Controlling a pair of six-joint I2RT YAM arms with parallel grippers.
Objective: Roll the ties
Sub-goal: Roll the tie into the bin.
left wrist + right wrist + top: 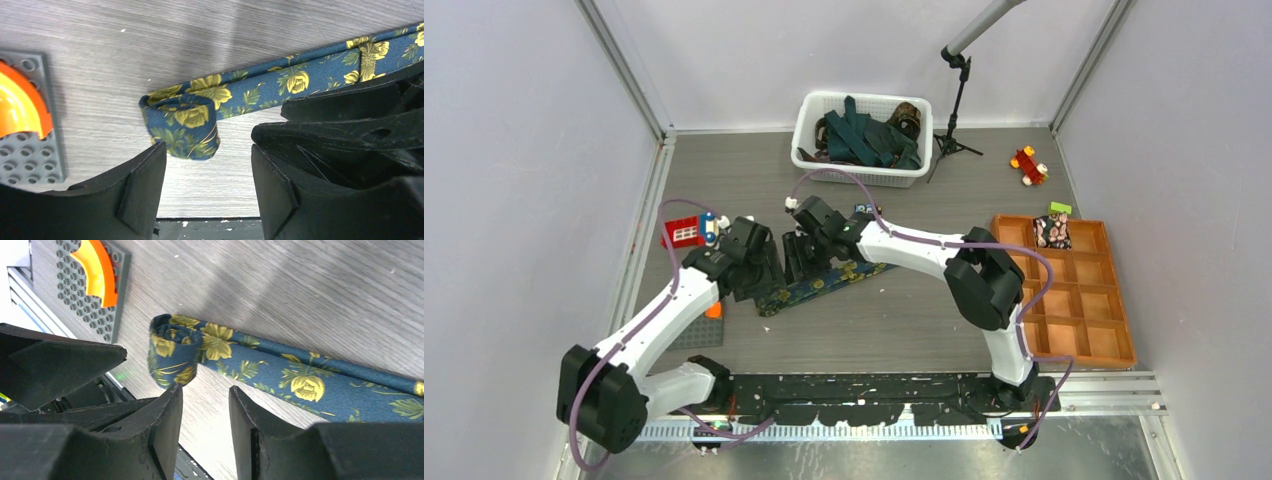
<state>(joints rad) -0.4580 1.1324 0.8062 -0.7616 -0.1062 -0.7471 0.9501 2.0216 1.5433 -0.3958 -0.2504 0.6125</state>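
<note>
A navy tie with yellow flowers [829, 281] lies flat on the table, and its left end is rolled into a small coil [182, 125]. My left gripper [207, 150] is open and empty; its fingers straddle bare table just short of the coil. My right gripper [206, 392] is open and empty beside the coil [172, 347], with its left fingertip near the coil's edge. The flat strip runs off to the right [300, 380]. In the top view both grippers [764, 268] [802, 255] hang close together over the tie's left part.
A white basket [864, 176] at the back holds dark teal ties [864, 135] and a brown-patterned one [906, 118]. An orange compartment tray [1114, 340] at the right holds one rolled tie [1052, 231]. A grey baseplate with an orange piece [95, 285], red toys [684, 232] [1028, 165] and a tripod [954, 110] are nearby.
</note>
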